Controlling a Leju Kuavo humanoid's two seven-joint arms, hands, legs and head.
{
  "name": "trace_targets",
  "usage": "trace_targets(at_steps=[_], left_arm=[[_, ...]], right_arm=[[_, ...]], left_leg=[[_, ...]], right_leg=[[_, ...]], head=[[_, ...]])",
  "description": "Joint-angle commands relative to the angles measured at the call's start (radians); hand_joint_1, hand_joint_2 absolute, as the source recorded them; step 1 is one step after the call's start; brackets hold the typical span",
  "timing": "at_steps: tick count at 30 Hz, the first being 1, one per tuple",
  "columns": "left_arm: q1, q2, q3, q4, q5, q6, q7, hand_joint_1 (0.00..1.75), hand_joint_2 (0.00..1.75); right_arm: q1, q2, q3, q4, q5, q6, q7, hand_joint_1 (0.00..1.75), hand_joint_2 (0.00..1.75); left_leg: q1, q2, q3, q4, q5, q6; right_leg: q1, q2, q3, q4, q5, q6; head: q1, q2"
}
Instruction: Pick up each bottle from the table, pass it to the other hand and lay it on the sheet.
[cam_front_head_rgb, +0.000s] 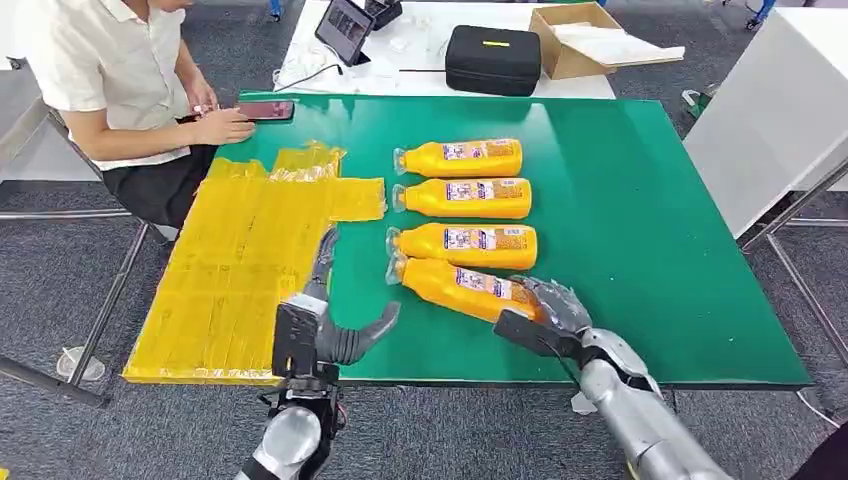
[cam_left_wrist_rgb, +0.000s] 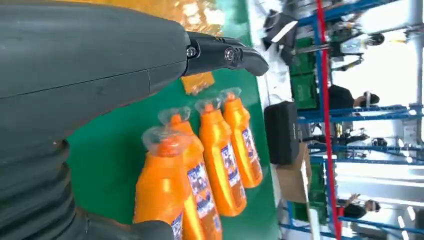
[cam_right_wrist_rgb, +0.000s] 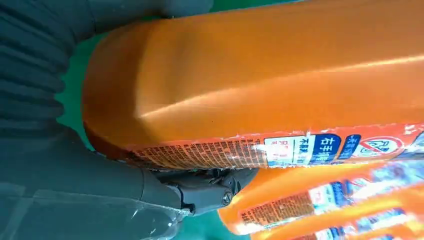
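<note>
Gripping the base of the nearest bottle (cam_front_head_rgb: 462, 287) lying on the green worktop (cam_front_head_rgb: 640, 230), right hand (cam_front_head_rgb: 550, 310), left hand (cam_front_head_rgb: 335, 330) empty with fingers spread beside the yellow sheet (cam_front_head_rgb: 240, 270), three more bottles (cam_front_head_rgb: 470, 196) lined up beyond, seated person (cam_front_head_rgb: 120, 80) at the far corner

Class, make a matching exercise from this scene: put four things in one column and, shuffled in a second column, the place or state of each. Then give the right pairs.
Things:
1. right hand
2. left hand
3. yellow sheet
4. black case

Places or states:
A. on the white table behind
B. spread on the green table's left part
C. fingers apart, holding nothing
D. around the base of the nearest bottle

Pairs: 1-D, 2-C, 3-B, 4-A
</note>
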Motion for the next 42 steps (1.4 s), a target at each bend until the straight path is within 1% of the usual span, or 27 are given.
trace_targets(at_steps=[1,3,4,5,6,8,10,11,16,18,19,20,22,23,25,26,27,28,30,31,32,34,35,37,42], left_arm=[[0.031,0.024,0.083,-0.011,0.429,-0.221,0.053,0.00,1.75],[0.054,0.034,0.098,-0.015,0.546,-0.278,0.074,0.00,1.75],[0.056,0.040,0.095,-0.014,0.551,-0.282,0.073,0.00,1.75],[0.057,0.045,0.093,-0.011,0.559,-0.285,0.070,0.00,1.75],[0.059,0.047,0.091,-0.007,0.573,-0.292,0.077,0.00,1.75],[0.062,0.060,0.078,0.004,0.590,-0.336,0.075,0.00,1.75],[0.065,0.063,0.077,0.007,0.591,-0.341,0.073,0.00,1.75],[0.064,0.065,0.075,0.009,0.587,-0.341,0.069,0.00,1.75],[0.065,0.062,0.083,0.000,0.583,-0.337,0.060,0.00,1.75],[0.066,0.064,0.084,-0.011,0.581,-0.337,0.057,0.00,1.75],[0.064,0.065,0.083,-0.016,0.577,-0.338,0.053,0.00,1.75],[0.062,0.063,0.083,-0.018,0.578,-0.338,0.054,0.00,1.75],[0.062,0.063,0.083,-0.018,0.578,-0.338,0.054,0.00,1.75],[0.062,0.063,0.083,-0.018,0.578,-0.338,0.054,0.00,1.75],[0.049,0.068,0.073,-0.027,0.550,-0.344,0.029,0.00,1.75],[0.036,0.072,0.059,-0.032,0.481,-0.309,-0.008,0.00,1.75],[0.028,0.067,0.049,-0.035,0.420,-0.265,-0.032,0.00,1.75],[0.021,0.062,0.044,-0.041,0.402,-0.261,-0.042,0.00,1.75],[0.008,0.059,0.026,-0.045,0.406,-0.295,-0.022,0.00,1.75],[-0.001,0.057,0.015,-0.041,0.401,-0.303,-0.022,0.00,1.75],[-0.006,0.055,0.009,-0.036,0.399,-0.309,-0.020,0.00,1.75],[-0.026,0.054,-0.018,-0.014,0.381,-0.332,-0.027,0.00,1.75],[-0.028,0.052,-0.020,-0.009,0.379,-0.334,-0.028,0.00,1.75],[-0.031,0.048,-0.019,-0.001,0.440,-0.408,-0.005,0.00,1.75],[-0.035,0.048,-0.008,0.013,0.463,-0.427,0.005,0.00,1.75]], right_arm=[[0.141,0.134,-0.115,-0.193,-0.176,-0.070,-0.121,1.75,1.75],[0.166,0.179,-0.146,-0.263,-0.267,-0.092,-0.155,1.75,1.75],[0.169,0.181,-0.140,-0.274,-0.269,-0.093,-0.153,1.75,1.75],[0.172,0.184,-0.136,-0.286,-0.276,-0.097,-0.146,1.75,1.75],[0.179,0.194,-0.142,-0.301,-0.290,-0.117,-0.163,1.75,1.75],[0.189,0.199,-0.122,-0.326,-0.281,-0.141,-0.180,1.75,1.75],[0.191,0.203,-0.118,-0.330,-0.277,-0.148,-0.183,1.75,1.75],[0.193,0.202,-0.112,-0.332,-0.268,-0.157,-0.188,1.75,1.75],[0.195,0.222,-0.102,-0.338,-0.271,-0.190,-0.208,1.75,1.75],[0.190,0.220,-0.086,-0.330,-0.262,-0.185,-0.200,1.75,1.75],[0.186,0.221,-0.080,-0.322,-0.262,-0.182,-0.199,1.75,1.75],[0.187,0.223,-0.078,-0.321,-0.261,-0.182,-0.199,1.75,1.75],[0.187,0.223,-0.078,-0.321,-0.261,-0.182,-0.199,1.75,1.75],[0.187,0.223,-0.078,-0.321,-0.261,-0.182,-0.199,1.75,1.75],[0.160,0.220,-0.031,-0.271,-0.249,-0.137,-0.186,1.75,1.75],[0.143,0.224,-0.002,-0.234,-0.231,-0.124,-0.160,1.75,1.75],[0.130,0.233,0.017,-0.203,-0.223,-0.124,-0.157,1.75,1.75],[0.118,0.244,0.036,-0.178,-0.225,-0.115,-0.159,1.64,1.75],[0.092,0.257,0.080,-0.136,-0.223,-0.094,-0.168,1.75,1.75],[0.080,0.268,0.101,-0.120,-0.226,-0.067,-0.175,1.75,1.75],[0.074,0.273,0.108,-0.111,-0.227,-0.061,-0.176,1.75,1.75],[0.048,0.285,0.141,-0.072,-0.231,-0.048,-0.181,1.75,1.75],[0.043,0.290,0.146,-0.070,-0.235,-0.047,-0.185,1.75,1.75],[0.037,0.294,0.162,-0.074,-0.242,-0.041,-0.195,1.75,1.75],[0.041,0.296,0.175,-0.093,-0.242,-0.039,-0.195,1.75,1.75]], left_leg=[[0.000,0.002,0.001,-0.001,0.000,0.000],[0.000,0.005,0.002,-0.002,-0.001,0.000],[0.000,0.003,-0.002,-0.001,0.000,0.000],[0.000,0.005,-0.001,-0.001,-0.001,0.000],[0.000,0.004,-0.003,-0.001,-0.001,0.000],[0.000,0.004,-0.003,-0.001,-0.001,0.000],[0.000,0.001,-0.005,-0.001,0.000,0.000],[0.000,0.002,-0.003,-0.001,-0.001,0.000],[0.000,0.001,-0.006,-0.001,0.000,0.000],[0.000,0.002,-0.004,-0.001,-0.001,0.000],[0.000,0.001,-0.006,-0.001,0.000,0.000],[0.000,0.002,-0.005,-0.001,-0.001,0.000],[0.000,0.001,-0.006,-0.001,0.000,0.000],[0.000,0.003,-0.003,-0.001,-0.001,0.000],[0.000,0.002,-0.004,-0.001,-0.001,0.000],[0.000,0.003,-0.004,-0.001,-0.001,0.000],[0.000,0.003,-0.005,-0.001,0.000,0.000],[0.000,0.003,-0.006,0.000,0.000,0.000],[0.000,0.003,-0.006,0.000,0.000,0.000],[0.000,0.003,-0.006,0.000,0.000,0.000],[0.000,0.004,-0.005,-0.001,0.000,0.000],[0.000,0.002,-0.007,0.000,0.001,0.000],[0.000,0.003,-0.005,-0.001,0.000,0.000],[0.000,0.001,-0.006,0.000,0.001,0.000],[0.000,0.001,-0.005,-0.001,0.001,0.000]], right_leg=[[0.001,0.001,0.000,0.000,0.000,-0.002],[0.001,0.003,0.000,0.000,0.000,-0.003],[0.000,0.002,-0.003,0.000,0.000,-0.001],[0.000,0.003,-0.003,0.001,0.000,-0.003],[0.001,0.003,-0.003,0.001,0.000,-0.002],[0.001,0.002,-0.003,0.000,-0.001,-0.002],[0.000,0.001,-0.005,0.000,0.000,-0.001],[0.000,0.001,-0.003,0.000,-0.001,-0.002],[0.000,0.000,-0.006,0.000,0.000,-0.001],[0.000,0.001,-0.004,0.000,-0.001,-0.003],[0.000,0.001,-0.006,0.000,0.000,-0.001],[0.000,0.001,-0.005,0.000,0.000,-0.002],[0.000,0.001,-0.006,0.000,0.000,-0.001],[0.000,0.001,-0.003,0.000,-0.001,-0.003],[0.000,0.001,-0.004,0.000,-0.001,-0.002],[0.000,0.002,-0.004,0.000,0.000,-0.002],[0.000,0.002,-0.005,0.000,0.000,-0.002],[0.000,0.002,-0.006,0.000,0.000,-0.001],[0.001,0.002,-0.006,0.000,0.000,-0.002],[0.000,0.002,-0.006,0.000,0.000,-0.001],[0.001,0.003,-0.005,0.000,0.000,-0.002],[0.000,0.001,-0.006,0.000,0.001,-0.001],[0.001,0.002,-0.005,0.000,0.001,-0.002],[0.000,0.001,-0.006,0.000,0.000,-0.001],[0.000,0.000,-0.004,0.000,0.000,-0.002]], head=[[0.000,0.000],[0.000,0.000],[0.000,0.000],[0.000,0.000],[0.000,0.000],[0.000,0.000],[0.000,0.000],[0.000,0.000],[0.000,0.000],[0.000,0.000],[0.000,0.000],[0.000,0.000],[0.000,0.000],[0.000,0.000],[0.000,0.000],[0.000,0.000],[0.000,0.000],[0.000,0.000],[0.000,0.000],[0.000,0.000],[0.000,0.000],[0.000,0.000],[0.000,0.000],[0.000,0.000],[0.000,0.000]])
